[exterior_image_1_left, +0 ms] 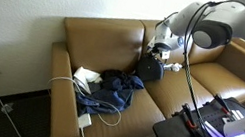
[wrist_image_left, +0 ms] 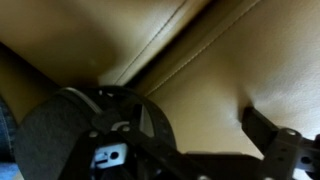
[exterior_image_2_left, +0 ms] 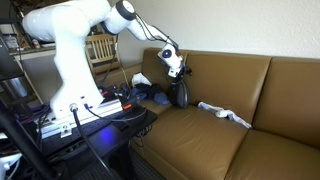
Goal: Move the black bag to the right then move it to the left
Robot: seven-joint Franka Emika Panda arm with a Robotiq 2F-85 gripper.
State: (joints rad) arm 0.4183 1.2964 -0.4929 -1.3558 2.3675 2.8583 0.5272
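Hovering at black bag (exterior_image_1_left: 150,70) on sofa (exterior_image_1_left: 97,39) | claw (exterior_image_1_left: 157,56): fully open | step: rightward shift, likely | next: secure hold, drag

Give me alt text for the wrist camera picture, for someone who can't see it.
A round black bag fills the lower left, blurred, a pale metal part of the gripper in front of it. Behind lies a tan couch split by a diagonal seam; one dark robot finger shows at lower right.

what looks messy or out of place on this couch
Blue clothing lies in a crumpled heap on the seat, with a white charger cable trailing beside it near the front edge. A white cloth lies rumpled farther along the seat. Nothing looks spilled or damaged.
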